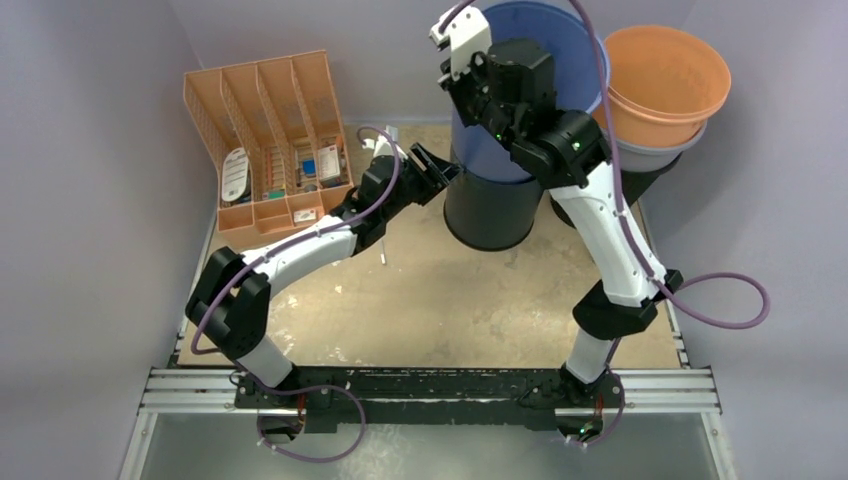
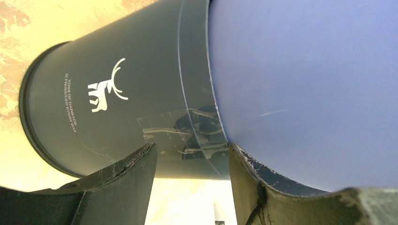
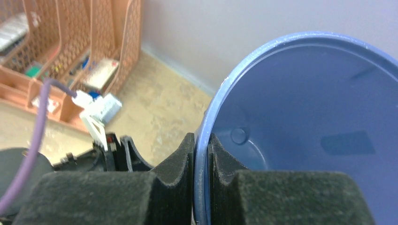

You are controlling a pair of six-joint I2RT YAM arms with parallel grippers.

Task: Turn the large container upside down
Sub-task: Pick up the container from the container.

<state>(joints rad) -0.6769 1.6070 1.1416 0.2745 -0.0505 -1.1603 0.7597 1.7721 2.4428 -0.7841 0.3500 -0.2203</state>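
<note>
The big blue plastic tub [image 1: 570,60] stands at the far side of the table [image 1: 450,300]. Its mouth faces up, and it is stacked on a dark grey round bin [image 1: 490,215], so its long way runs up and down. The right claw [image 3: 201,140] is nearer. It comes in nearly level and pinches the tub's near-left rim tight, with that arm reared up high and bent over. The left claw [image 2: 191,149] is spread open, low by the left side where the tub meets the bin, and its arm is stretched out flat.

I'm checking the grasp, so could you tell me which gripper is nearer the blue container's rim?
Right. The right gripper is shut on the blue container's rim; the left gripper sits open lower down, at its seam with the dark bin.
</note>
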